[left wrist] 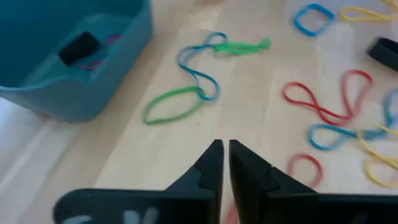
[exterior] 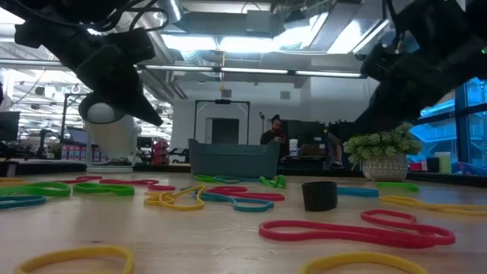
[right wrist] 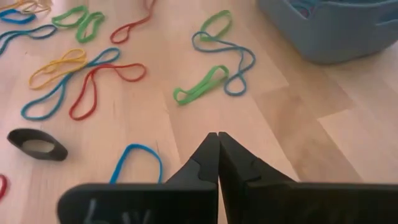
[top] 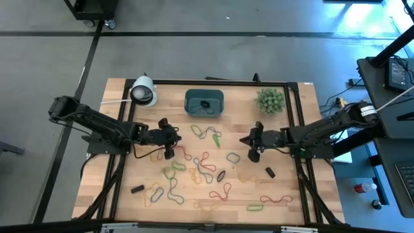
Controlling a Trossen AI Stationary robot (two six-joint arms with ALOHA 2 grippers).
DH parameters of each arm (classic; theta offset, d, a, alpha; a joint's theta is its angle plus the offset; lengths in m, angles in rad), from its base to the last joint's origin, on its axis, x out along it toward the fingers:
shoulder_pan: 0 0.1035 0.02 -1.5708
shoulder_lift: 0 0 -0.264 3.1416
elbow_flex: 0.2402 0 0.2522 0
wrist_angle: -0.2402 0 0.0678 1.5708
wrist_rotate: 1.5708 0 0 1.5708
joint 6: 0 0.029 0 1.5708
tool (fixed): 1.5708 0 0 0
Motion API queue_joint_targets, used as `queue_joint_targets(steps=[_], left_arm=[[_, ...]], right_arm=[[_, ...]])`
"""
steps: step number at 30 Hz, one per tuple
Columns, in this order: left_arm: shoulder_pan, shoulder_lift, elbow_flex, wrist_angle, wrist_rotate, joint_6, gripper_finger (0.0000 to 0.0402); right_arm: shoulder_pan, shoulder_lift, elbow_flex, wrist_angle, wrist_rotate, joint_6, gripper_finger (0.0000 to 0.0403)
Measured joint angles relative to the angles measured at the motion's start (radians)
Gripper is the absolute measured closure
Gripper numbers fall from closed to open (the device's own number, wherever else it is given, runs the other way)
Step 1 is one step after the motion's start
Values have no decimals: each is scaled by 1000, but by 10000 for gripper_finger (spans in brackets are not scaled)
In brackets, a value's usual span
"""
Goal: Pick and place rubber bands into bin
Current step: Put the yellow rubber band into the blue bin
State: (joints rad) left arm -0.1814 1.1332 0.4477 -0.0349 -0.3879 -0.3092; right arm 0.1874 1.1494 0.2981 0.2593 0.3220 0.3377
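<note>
Many rubber bands (top: 200, 165), red, green, yellow, blue and tan, lie flat and scattered over the wooden table's middle and near half. The teal bin (top: 204, 103) stands at the far middle, with a black piece (left wrist: 78, 48) and a reddish band inside. My left gripper (top: 176, 134) hovers above the table, left of the bands and near the bin (left wrist: 62, 62). Its fingertips (left wrist: 225, 148) stand a narrow gap apart with nothing between them. My right gripper (top: 244, 140) hovers opposite it on the right, shut and empty (right wrist: 217, 138), pointing toward a green band (right wrist: 200, 85).
A white cylinder (top: 143, 90) stands at the far left and a spiky green plant (top: 270, 100) at the far right. Small black pieces (top: 270, 172) (top: 137, 189) and a black ring (top: 221, 175) lie among the bands. A person (exterior: 275, 131) sits in the room behind.
</note>
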Motion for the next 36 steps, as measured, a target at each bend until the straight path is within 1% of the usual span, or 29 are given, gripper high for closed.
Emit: queue_joint_targets(steps=[4, 7, 9, 11, 12, 14, 19, 22, 26, 29, 31, 36], left_arm=[[0, 0, 0, -15, 22, -23, 334], [0, 0, 0, -35, -17, -41, 299], [0, 0, 0, -46, -29, -62, 282], [0, 0, 0, -56, -13, -80, 273], [-1, 0, 0, -64, -6, -86, 270], [-10, 0, 17, -147, -4, -122, 270], [-56, 0, 123, -502, -2, -212, 279], [-88, 0, 171, -646, 38, -287, 280], [-116, 0, 174, -721, 142, -470, 281], [-129, 0, 154, -753, 210, -559, 281], [-139, 0, 141, -790, 227, -594, 281], [-147, 15, 131, -913, 226, -644, 281]], right_arm=[[4, 1, -35, 37, -1, -1, 397], [4, 1, -38, 38, 0, 0, 397], [4, 1, -38, 38, -1, -1, 396], [4, 1, -38, 38, 0, -2, 396], [4, 1, -38, 38, 0, -1, 396], [4, 1, -38, 38, 0, -1, 396], [4, 1, -38, 38, -1, 1, 396], [4, 1, -38, 37, -1, 2, 396], [4, 1, -38, 37, -1, 2, 396], [4, 1, -38, 37, -1, 2, 396], [4, 1, -38, 37, -1, 2, 396], [4, 1, -38, 38, -1, 2, 396]])
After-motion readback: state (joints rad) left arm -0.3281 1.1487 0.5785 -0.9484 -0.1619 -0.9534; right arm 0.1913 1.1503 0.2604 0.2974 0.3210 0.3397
